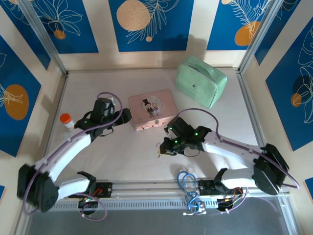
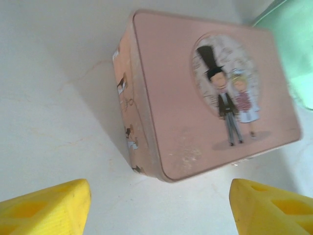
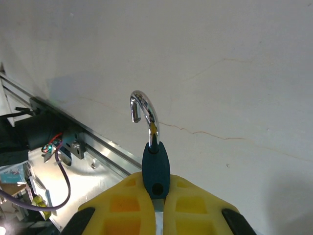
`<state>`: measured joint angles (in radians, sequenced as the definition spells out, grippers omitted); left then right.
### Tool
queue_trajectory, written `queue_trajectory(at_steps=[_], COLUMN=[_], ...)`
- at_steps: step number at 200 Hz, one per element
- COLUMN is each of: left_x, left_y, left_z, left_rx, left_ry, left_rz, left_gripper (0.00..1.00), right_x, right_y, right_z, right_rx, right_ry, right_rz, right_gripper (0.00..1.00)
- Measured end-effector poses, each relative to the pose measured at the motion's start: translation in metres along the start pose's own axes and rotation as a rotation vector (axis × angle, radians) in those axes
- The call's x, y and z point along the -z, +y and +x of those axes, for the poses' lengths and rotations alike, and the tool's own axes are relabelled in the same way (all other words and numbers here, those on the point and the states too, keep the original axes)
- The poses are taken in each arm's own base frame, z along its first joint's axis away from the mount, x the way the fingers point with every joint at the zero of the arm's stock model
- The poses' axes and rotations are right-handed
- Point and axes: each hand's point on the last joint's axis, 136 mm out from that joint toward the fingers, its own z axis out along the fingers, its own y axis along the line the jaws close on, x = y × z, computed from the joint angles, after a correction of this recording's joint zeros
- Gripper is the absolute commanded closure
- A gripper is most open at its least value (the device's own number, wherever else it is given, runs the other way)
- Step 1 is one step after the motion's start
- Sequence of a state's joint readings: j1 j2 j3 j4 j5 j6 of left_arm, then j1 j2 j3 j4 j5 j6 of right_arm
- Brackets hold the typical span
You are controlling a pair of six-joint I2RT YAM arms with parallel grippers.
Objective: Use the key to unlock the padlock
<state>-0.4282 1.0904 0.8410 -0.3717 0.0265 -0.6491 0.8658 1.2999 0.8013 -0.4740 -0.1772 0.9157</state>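
Our right gripper [image 3: 157,191] has its yellow fingers [image 3: 124,200] pinched tight on the blue body of the padlock [image 3: 155,164]. It holds the lock over the table [image 3: 234,73], about midway across and toward the near edge, not far from the metal rail [image 3: 107,152] that runs along that edge. The silvery shackle [image 3: 145,110] stands up out of the body with its hooked end hanging free, so we judge the lock already sprung. Little seems left beyond setting it down, and we cannot tell whether a key sits in the body. Our left gripper [image 2: 159,210] hovers with its fingers [image 2: 49,208] spread wide, holding nothing, just beside the left end of the pink tin [image 2: 195,112], which lies near the table's centre. For moving, we have bare surface between the two grippers and toward the near left corner. The tin stands just behind our right gripper, a green pouch [image 1: 200,81] fills the back right corner, and an orange-capped bottle [image 1: 66,120] stands at the left edge.
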Motion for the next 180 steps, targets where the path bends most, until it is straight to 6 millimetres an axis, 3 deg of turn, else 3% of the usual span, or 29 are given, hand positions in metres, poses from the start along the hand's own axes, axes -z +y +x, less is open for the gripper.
queue_trajectory(at_steps=[29, 68, 88, 118, 132, 180], left_x=[0.026, 0.034, 0.034, 0.033, 0.033, 0.032], left_y=[0.0, -0.005, -0.007, -0.006, -0.006, -0.004], left_z=[0.017, 0.075, 0.09, 0.091, 0.09, 0.089], left_rx=[0.001, -0.031, -0.044, -0.034, -0.031, -0.032], left_ry=[-0.029, 0.067, 0.105, 0.1, 0.098, 0.092], left_rz=[0.061, 0.123, 0.13, 0.121, 0.116, 0.105], left_gripper=[0.24, 0.24, 0.24, 0.26, 0.27, 0.27], right_x=[-0.024, -0.056, -0.071, -0.082, -0.085, -0.087], right_y=[0.0, 0.0, 0.001, -0.004, -0.008, -0.028], right_z=[-0.006, -0.022, -0.029, -0.035, -0.039, -0.047], right_rx=[-0.018, -0.043, -0.044, -0.062, -0.075, -0.131], right_ry=[0.051, 0.096, 0.109, 0.122, 0.121, 0.101], right_rz=[0.003, -0.012, -0.025, -0.037, -0.041, -0.055], right_gripper=[1.0, 1.0, 1.0, 1.0, 0.91, 0.74])
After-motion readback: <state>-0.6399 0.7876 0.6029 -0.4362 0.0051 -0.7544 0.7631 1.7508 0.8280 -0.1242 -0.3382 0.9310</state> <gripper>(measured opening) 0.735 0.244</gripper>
